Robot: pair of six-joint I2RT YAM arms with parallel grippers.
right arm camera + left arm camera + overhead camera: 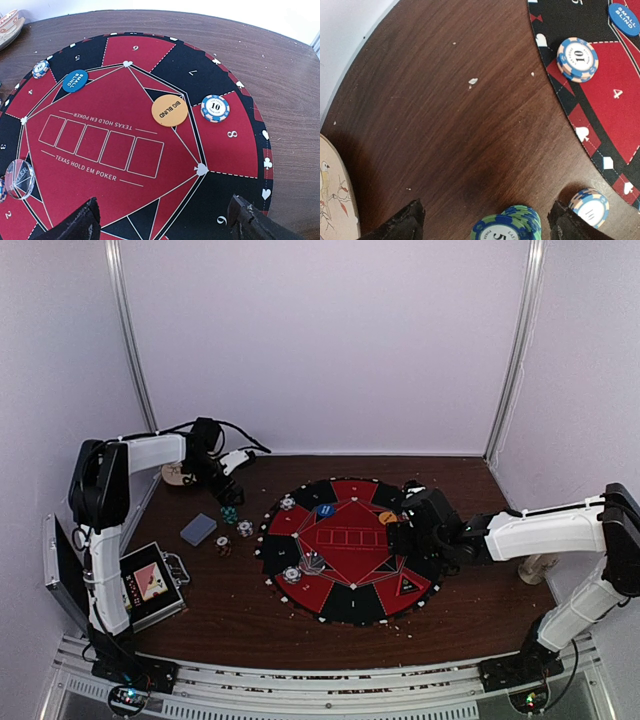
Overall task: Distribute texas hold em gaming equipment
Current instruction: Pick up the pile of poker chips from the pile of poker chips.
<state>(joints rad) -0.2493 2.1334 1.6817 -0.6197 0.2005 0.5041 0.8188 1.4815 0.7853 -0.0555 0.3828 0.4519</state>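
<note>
Red mat (345, 532) is already served with buttons (170, 110) and chips (215, 108); at nine o'clock, stacks and cards (198, 529) are left. Left fingers (402, 224) and right fingers (75, 226) are released.

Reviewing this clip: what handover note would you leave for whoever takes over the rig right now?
Left claw: open, green-blue chip stack between its fingers on the table, no contact visible.
Right claw: open, empty, above the poker mat.
Done: seat 4 chip, seat 8 chip, small blind button, big blind button and dealer button lie on the mat.
Left: the stack, a stack of 10s beside it and the card deck are off the mat; seats 5, 6, 7 show no chips.
</note>
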